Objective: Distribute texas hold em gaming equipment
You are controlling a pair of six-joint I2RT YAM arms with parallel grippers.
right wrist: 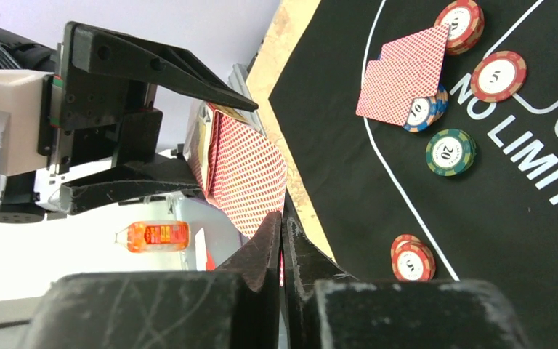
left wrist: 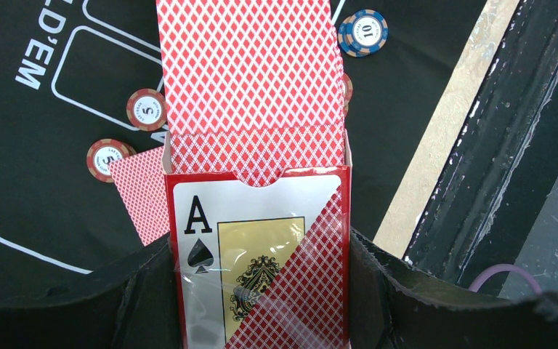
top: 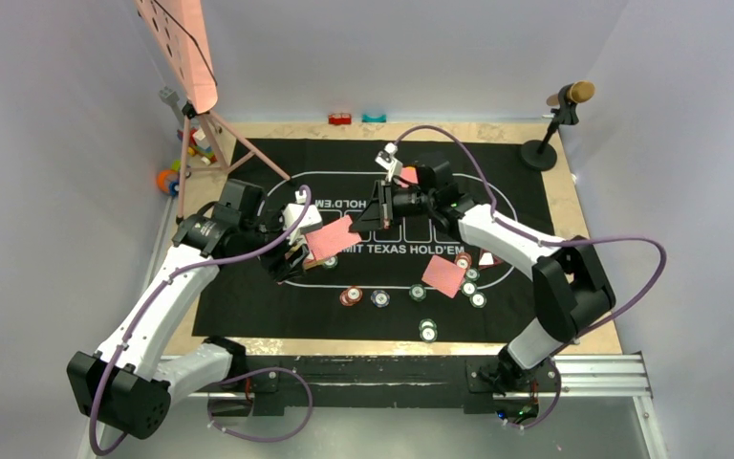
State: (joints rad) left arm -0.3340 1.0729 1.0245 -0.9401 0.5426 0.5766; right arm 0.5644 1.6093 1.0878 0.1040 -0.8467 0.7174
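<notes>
A black mat printed "NO LIMIT TEXAS HOLD'EM" covers most of the table. At the far left corner stands a pink tripod bearing a pink board, with small coloured toy blocks by its legs. A red block and a teal block lie at the far edge. A microphone stands at the far right corner.
</notes>
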